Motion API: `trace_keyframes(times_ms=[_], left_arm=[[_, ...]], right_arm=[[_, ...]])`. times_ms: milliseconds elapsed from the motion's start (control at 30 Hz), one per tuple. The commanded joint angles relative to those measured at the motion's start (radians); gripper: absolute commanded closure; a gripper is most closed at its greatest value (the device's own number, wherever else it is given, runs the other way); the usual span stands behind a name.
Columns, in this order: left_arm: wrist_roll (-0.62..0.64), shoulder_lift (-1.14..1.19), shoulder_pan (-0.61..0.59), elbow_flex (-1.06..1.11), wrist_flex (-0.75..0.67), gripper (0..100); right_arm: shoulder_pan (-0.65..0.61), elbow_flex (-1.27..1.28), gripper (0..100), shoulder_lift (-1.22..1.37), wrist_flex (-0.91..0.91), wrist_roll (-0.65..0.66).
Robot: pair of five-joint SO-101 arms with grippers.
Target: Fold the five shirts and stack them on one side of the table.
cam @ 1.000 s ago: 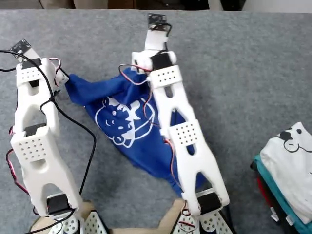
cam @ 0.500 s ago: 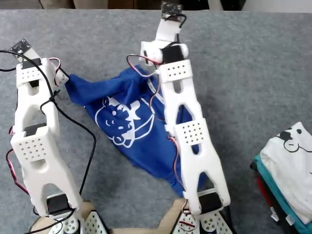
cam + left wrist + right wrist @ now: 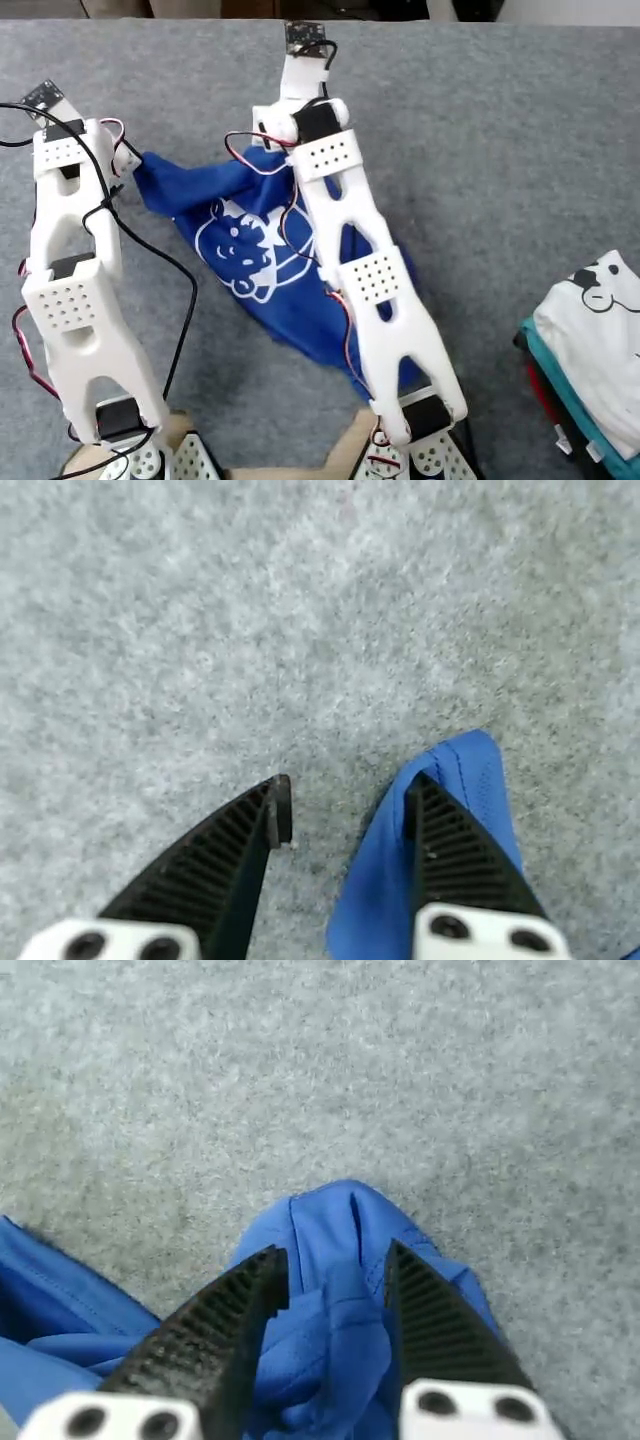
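The right arm (image 3: 345, 235) has swung back leftward to the far edge of the crumpled blue shirt (image 3: 245, 250) lying mid-bench (image 3: 520, 130), right jaws parted astride a raised fold, left jaws parted beside its corner, so neither grasp is yet made.

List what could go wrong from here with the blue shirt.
1. The left gripper is open, with a corner of the blue shirt hugging one finger rather than centred between them; closing may miss the fabric.
2. The right gripper is open over a bunched fold; it could pinch several layers and leave the shirt crumpled.
3. An arm's wires hang over the shirt and might snag it.
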Motion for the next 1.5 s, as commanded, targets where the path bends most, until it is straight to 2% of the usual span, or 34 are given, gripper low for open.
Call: trace_keyframes(times_ms=[0, 333, 667, 1000, 1333, 1467], left_arm=[[-0.002, -0.01, -0.006, -0.005, -0.011, 81], [-0.002, -0.01, -0.008, -0.005, -0.011, 81], [-0.002, -0.01, -0.008, -0.005, -0.011, 81], [-0.002, -0.01, -0.008, -0.005, -0.011, 81], [-0.002, -0.01, -0.008, -0.008, -0.011, 81], [0.002, -0.012, -0.008, -0.006, -0.011, 80]], right_arm=[[-0.012, -0.039, 83.2, -0.001, -0.015, -0.012], [-0.002, -0.041, 83.6, 0.027, -0.014, -0.009], [0.035, -0.041, 98.8, 0.03, -0.057, -0.005], [0.071, -0.045, 99.4, 0.015, -0.055, -0.012], [0.165, -0.045, 99.4, -0.291, -0.098, 0.0], [0.223, -0.044, 99.4, -0.394, -0.097, 0.052]])
